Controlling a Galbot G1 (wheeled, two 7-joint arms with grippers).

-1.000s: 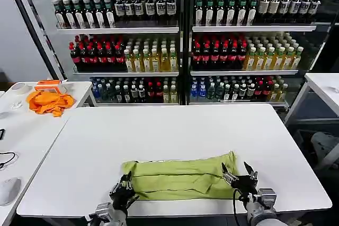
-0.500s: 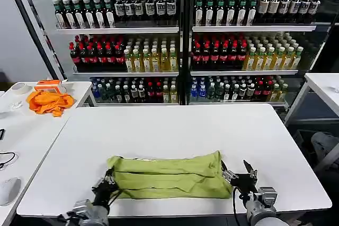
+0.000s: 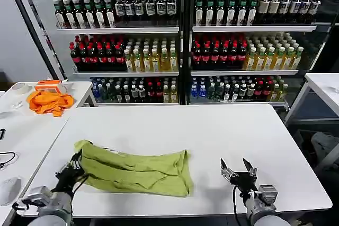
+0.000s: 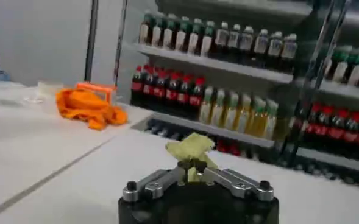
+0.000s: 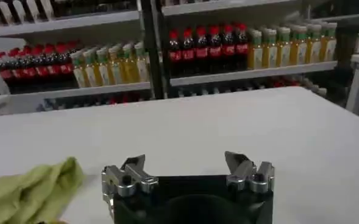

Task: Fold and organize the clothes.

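The clothes, a light yellow-green T-shirt (image 3: 135, 170), lie folded into a long rumpled band across the front left of the white table (image 3: 175, 125). My left gripper (image 3: 76, 163) is shut on the shirt's left end near the table's left edge; in the left wrist view a bunch of the shirt (image 4: 191, 150) sticks up from my left gripper (image 4: 191, 165). Near the front edge, well to the right of the shirt, my right gripper (image 3: 237, 169) stands open with nothing in it. From the right wrist, the open right gripper (image 5: 185, 163) has the shirt's end (image 5: 30, 192) off to one side.
An orange cloth (image 3: 49, 101) and an orange box (image 3: 47, 84) lie on the side table at the left, with a white mouse (image 3: 9, 190) and a cable nearer me. Shelves of bottles (image 3: 180, 41) stand behind the table. Another white table (image 3: 326, 88) is at the right.
My left gripper has dragged the shirt leftward along the table by its left end. The shirt has slid away from the open right gripper, which has stayed in place.
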